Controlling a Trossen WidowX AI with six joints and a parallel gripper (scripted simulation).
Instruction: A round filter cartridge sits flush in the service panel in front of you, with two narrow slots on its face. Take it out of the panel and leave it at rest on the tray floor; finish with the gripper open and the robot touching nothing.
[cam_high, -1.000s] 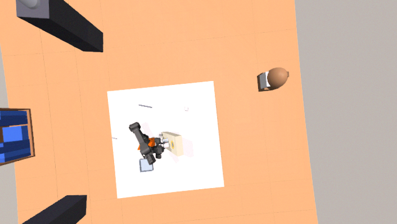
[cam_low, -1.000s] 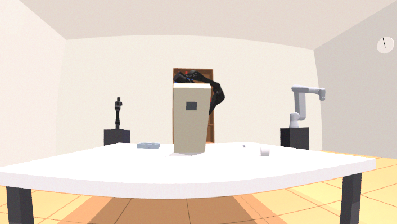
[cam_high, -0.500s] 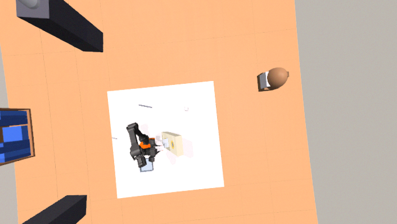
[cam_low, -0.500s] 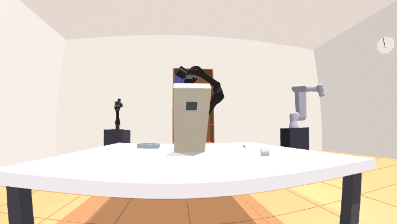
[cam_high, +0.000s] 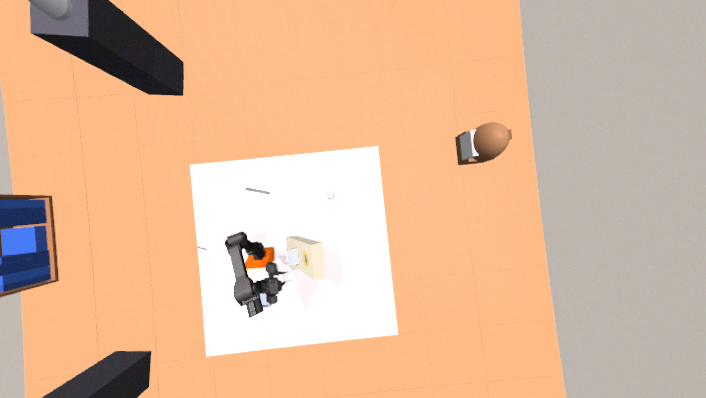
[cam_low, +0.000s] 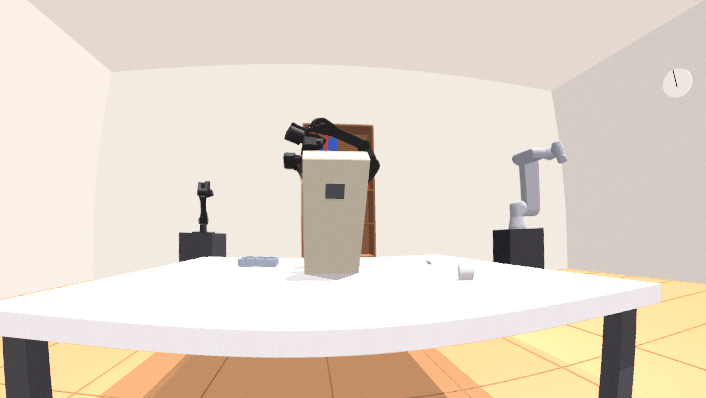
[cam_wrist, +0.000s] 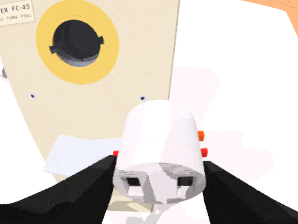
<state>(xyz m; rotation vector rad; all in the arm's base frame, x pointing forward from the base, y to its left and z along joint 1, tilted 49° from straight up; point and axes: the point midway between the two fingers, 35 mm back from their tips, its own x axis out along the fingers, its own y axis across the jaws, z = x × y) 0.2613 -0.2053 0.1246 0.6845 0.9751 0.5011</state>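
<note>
Gripping the filter cartridge (cam_wrist: 161, 149) between both jaws, clear of the panel (cam_wrist: 100, 110).

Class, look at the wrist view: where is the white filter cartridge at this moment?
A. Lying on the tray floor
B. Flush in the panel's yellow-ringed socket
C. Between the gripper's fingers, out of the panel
C: the white cartridge sits clamped between the black fingers, while the yellow-ringed socket in the panel gapes dark and vacant.

A smooth, matt white filter cartridge (cam_wrist: 161, 144) sits between matt black end effector (cam_wrist: 160, 179) fingers; the service panel (cam_wrist: 133, 63) looks flat, matt beige.
</note>
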